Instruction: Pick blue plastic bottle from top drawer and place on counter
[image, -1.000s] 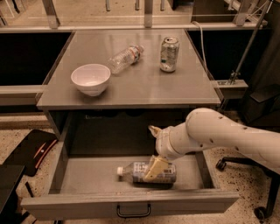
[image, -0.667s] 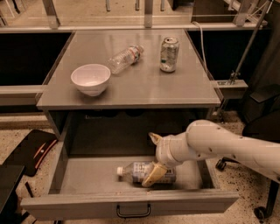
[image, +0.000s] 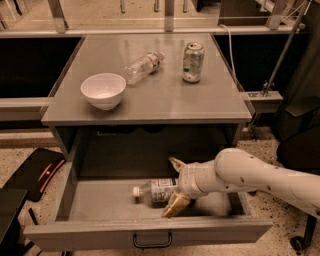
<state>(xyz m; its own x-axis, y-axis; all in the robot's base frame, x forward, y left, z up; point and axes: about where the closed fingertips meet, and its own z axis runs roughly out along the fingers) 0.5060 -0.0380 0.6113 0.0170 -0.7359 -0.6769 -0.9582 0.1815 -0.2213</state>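
The blue plastic bottle (image: 156, 190) lies on its side in the open top drawer (image: 100, 210), white cap pointing left. My gripper (image: 175, 185) is inside the drawer at the bottle's right end, on a white arm that comes in from the right. Its two tan fingers are spread, one behind the bottle (image: 176, 164) and one in front of it (image: 175, 205), so the bottle's base lies between them. I cannot tell whether they touch it. The grey counter (image: 150, 100) is above the drawer.
On the counter stand a white bowl (image: 103, 90) at the left, a clear bottle with a red-and-white label (image: 144, 66) lying at the middle back, and a can (image: 193, 61) at the right. The drawer's wire handle (image: 152, 242) faces front. A black object (image: 37, 172) lies on the floor at the left.
My gripper has moved a little left and down, so its fingers now straddle the bottle's base. The bottle has shifted slightly toward the back of the drawer.
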